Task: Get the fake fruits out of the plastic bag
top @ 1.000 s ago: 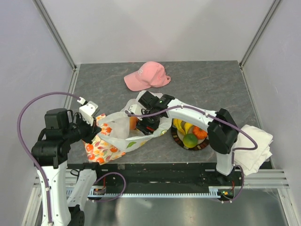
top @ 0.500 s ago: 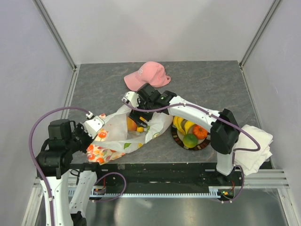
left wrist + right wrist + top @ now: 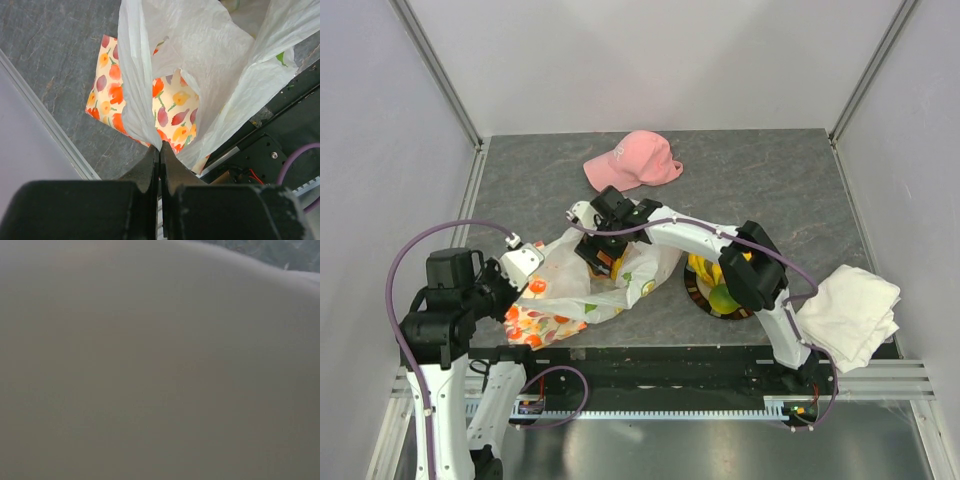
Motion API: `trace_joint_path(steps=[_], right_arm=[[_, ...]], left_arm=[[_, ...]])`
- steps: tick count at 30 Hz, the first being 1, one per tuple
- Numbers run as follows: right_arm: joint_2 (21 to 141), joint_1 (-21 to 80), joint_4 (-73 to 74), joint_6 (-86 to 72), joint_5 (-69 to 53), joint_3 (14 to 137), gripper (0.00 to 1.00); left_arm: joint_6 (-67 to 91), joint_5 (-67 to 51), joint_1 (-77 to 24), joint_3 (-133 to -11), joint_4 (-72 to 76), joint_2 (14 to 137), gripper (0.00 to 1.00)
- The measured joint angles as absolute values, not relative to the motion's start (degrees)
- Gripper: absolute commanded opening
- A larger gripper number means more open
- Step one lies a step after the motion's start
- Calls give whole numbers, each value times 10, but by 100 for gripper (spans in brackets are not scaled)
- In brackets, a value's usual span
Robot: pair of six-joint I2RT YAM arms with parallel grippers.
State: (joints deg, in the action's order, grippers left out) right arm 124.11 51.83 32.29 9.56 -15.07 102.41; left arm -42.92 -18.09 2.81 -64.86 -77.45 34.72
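Left end effector [image 3: 160, 150] clenches thin white translucent plastic bag [image 3: 200, 75] open; right end effector [image 3: 602, 252] inside, state unclear, must next grasp glossy orange fruit [image 3: 607, 266].

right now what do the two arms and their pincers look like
Both the left arm and the right arm are white tubes joined by chunky black joint housings. A thin purple cable loops along each. The left pincer has black fingers tapering to thin tips. The right pincer looks black with white parts; its fingers cannot be seen.
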Motion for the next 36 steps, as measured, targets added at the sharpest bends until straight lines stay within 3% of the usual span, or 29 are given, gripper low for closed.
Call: trace_joint_path(steps=[1, 2, 5, 11, 21, 28, 32, 36], right_arm=[[1247, 520, 323, 94, -152, 1025, 75], [1252, 522, 322, 94, -153, 1026, 69], [1258, 526, 321, 93, -157, 1036, 59], [1231, 527, 360, 142, -157, 1051, 58], [970, 526, 501, 361, -155, 1025, 59], [899, 513, 558, 405, -149, 986, 60], [874, 438, 564, 359, -165, 951, 61], [834, 277, 546, 300, -209, 879, 61]], left_arm=[[-429, -181, 28, -648, -774, 347, 2], [-429, -181, 28, -649, -774, 348, 2], [-429, -184, 28, -649, -773, 349, 2], [-428, -190, 28, -649, -750, 366, 2], [-386, -212, 28, -649, -662, 404, 2], [-357, -232, 28, -651, -616, 422, 2], [-351, -242, 28, -651, -606, 423, 2], [-351, -244, 28, -651, -601, 421, 2]])
